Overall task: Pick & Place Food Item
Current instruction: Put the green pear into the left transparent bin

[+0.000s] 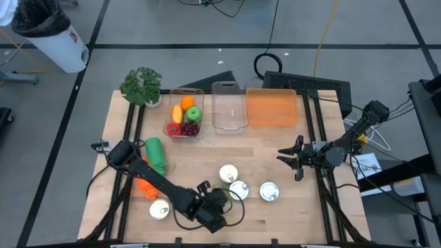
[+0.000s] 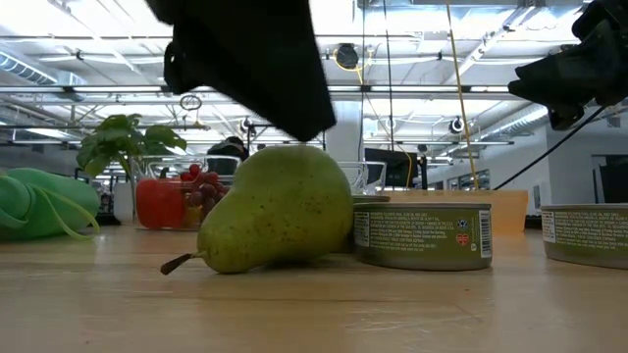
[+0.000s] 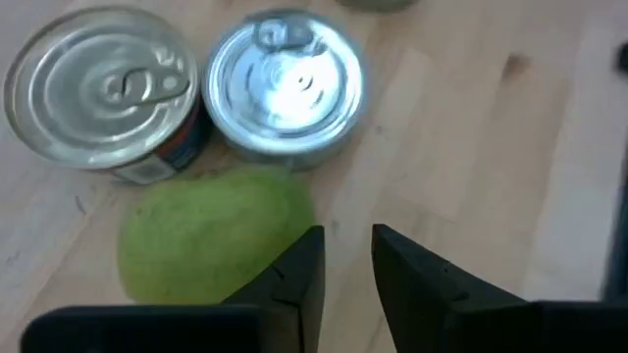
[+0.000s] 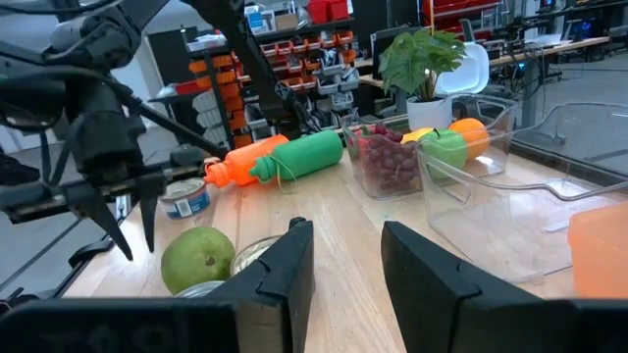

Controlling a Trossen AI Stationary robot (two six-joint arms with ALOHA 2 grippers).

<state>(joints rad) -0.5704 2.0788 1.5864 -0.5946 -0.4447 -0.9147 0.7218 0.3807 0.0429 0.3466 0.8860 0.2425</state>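
Left gripper (image 3: 346,257) just beside pear (image 3: 211,230), 2 cans (image 3: 103,90).

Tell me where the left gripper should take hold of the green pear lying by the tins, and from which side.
Grip the speckled green pear across its wide belly, coming straight down from above. It lies on its side on the wooden table, stem low and pointing away from the olive-labelled tin pressed against it, so the stem end is too narrow. The left gripper hovers just beside it, nearly closed; open wider first.
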